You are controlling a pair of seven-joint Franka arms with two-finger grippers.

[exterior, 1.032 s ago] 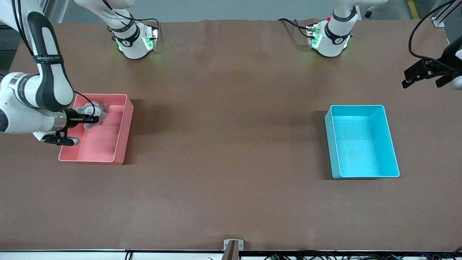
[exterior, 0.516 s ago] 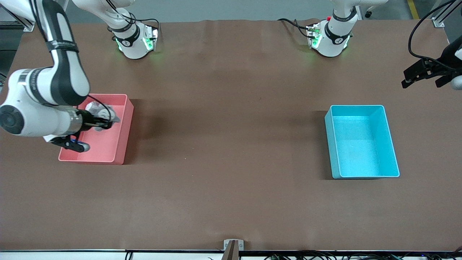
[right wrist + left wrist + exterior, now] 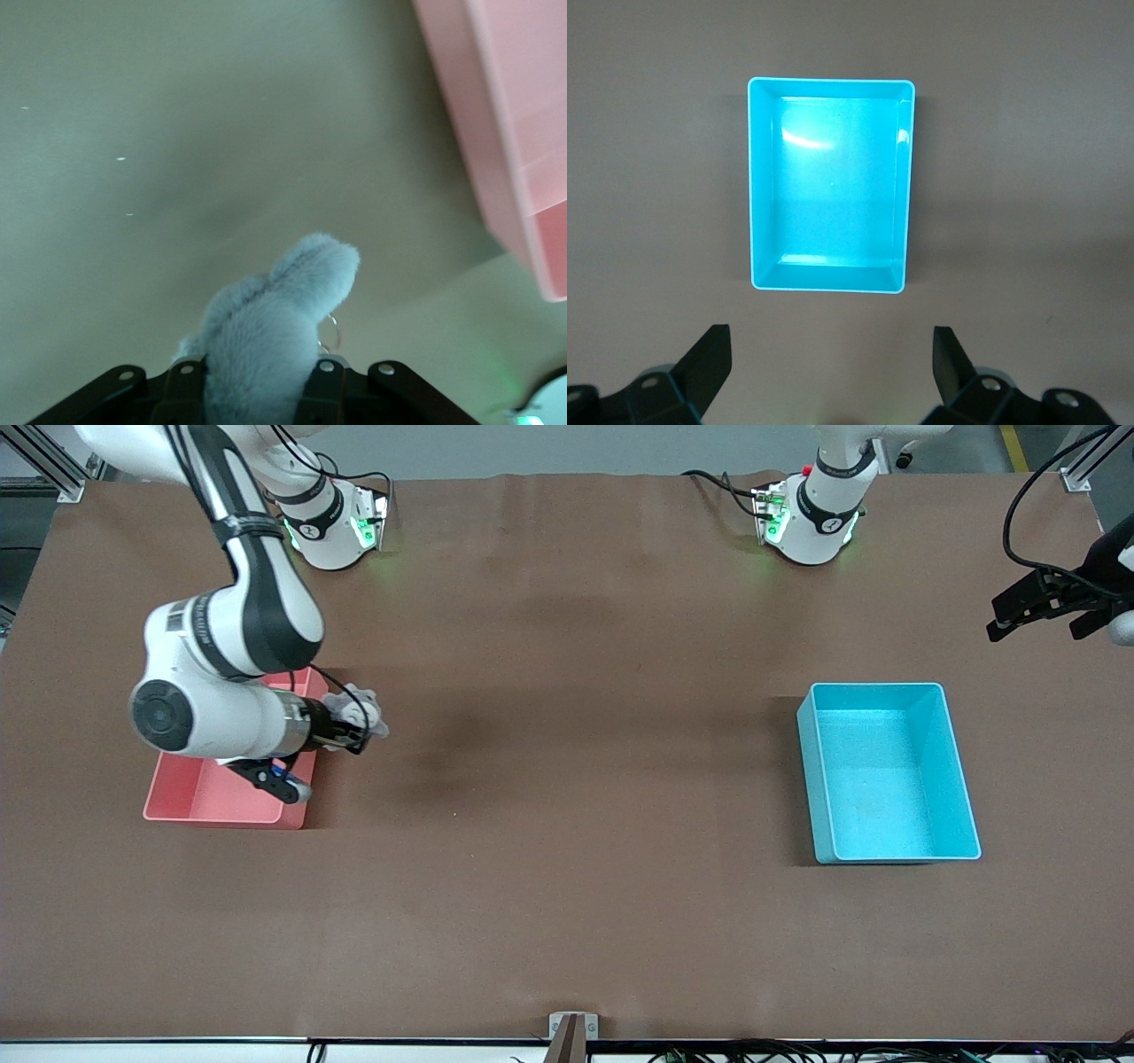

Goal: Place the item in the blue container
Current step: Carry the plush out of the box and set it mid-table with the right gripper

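Note:
A grey plush toy (image 3: 361, 711) with a small metal ring hangs in my right gripper (image 3: 354, 731), which is shut on it. The toy is in the air over bare table, just past the pink bin's edge toward the middle of the table. In the right wrist view the plush toy (image 3: 266, 341) fills the gap between the jaws of my right gripper (image 3: 259, 382). The blue container (image 3: 811, 779) stands empty toward the left arm's end. My left gripper (image 3: 1036, 622) waits open, high over the table edge at that end. The left wrist view shows the left gripper (image 3: 833, 347) with nothing in it, above the blue container (image 3: 753, 177).
The pink bin (image 3: 221, 815) sits under my right arm, and its wall (image 3: 496, 133) shows in the right wrist view. Brown table stretches between the two bins. Both arm bases (image 3: 332, 531) stand along the edge of the table farthest from the front camera.
My right arm has lifted the plush toy out of the pink bin and swung it toward the middle of the table. The left arm has not moved.

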